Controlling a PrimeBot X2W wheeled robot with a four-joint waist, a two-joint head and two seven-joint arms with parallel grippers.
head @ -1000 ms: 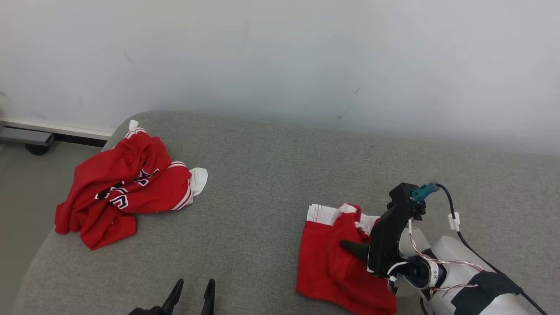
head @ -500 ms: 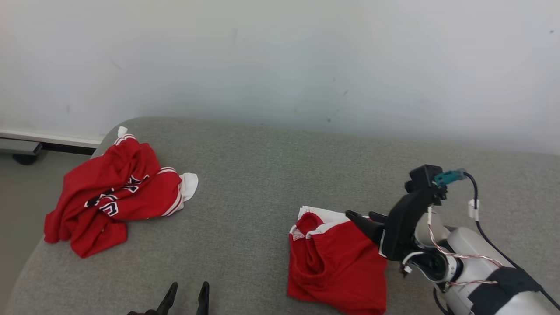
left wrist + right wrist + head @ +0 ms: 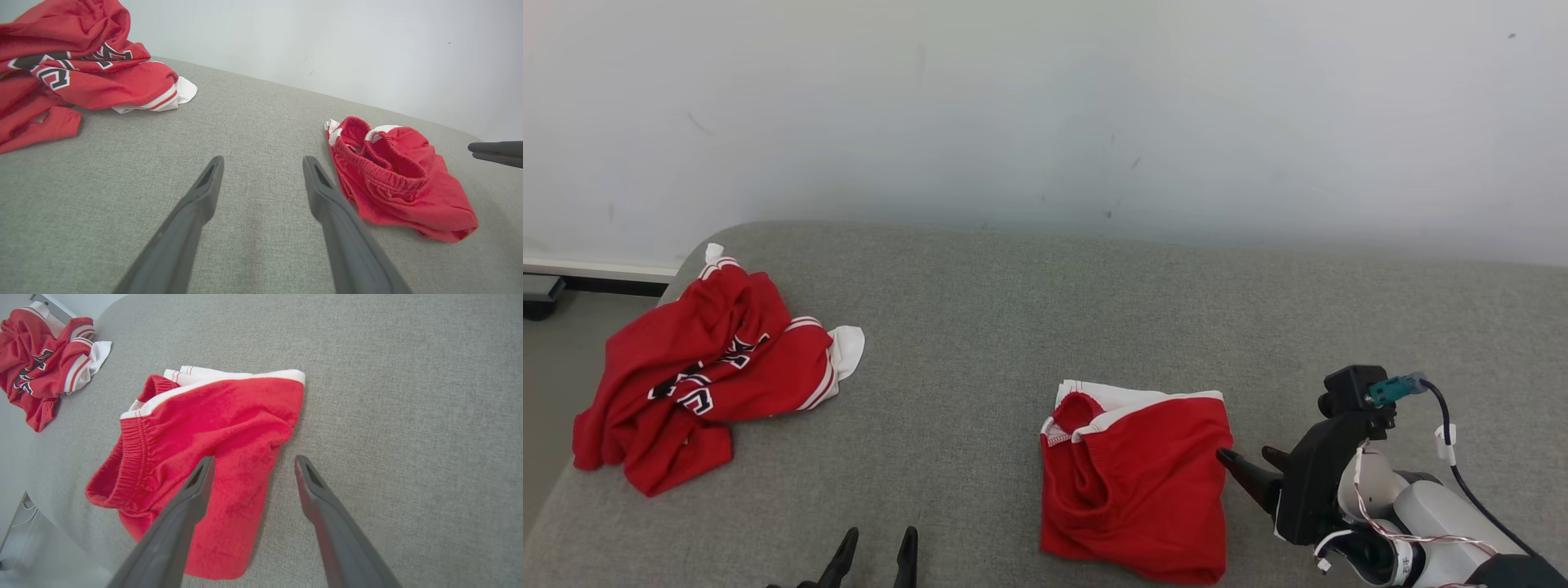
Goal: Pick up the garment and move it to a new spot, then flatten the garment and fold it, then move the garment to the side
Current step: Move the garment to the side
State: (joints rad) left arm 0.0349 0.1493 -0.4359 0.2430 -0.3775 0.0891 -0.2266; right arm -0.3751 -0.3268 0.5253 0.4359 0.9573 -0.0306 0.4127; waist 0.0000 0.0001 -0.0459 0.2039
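Fingers of your left end effector [image 3: 879,537] stand apart at the near edge of the grey padded surface [image 3: 980,327], gripping nothing and clear of all cloth; it looks parked there to leave the other arm room. Further in, your right end effector [image 3: 1248,454] is spread wide and empty, tips just beside the right edge of the red shorts [image 3: 1135,490]. Whether a tip brushes the cloth, you cannot tell. The shorts lie right of centre in a compact doubled-over square, waistband towards the left, which suggests the fold is made and only the shift aside is left. Well apart at the far left sits a crumpled red jersey [image 3: 694,376], with the wall [image 3: 1045,106] behind it.
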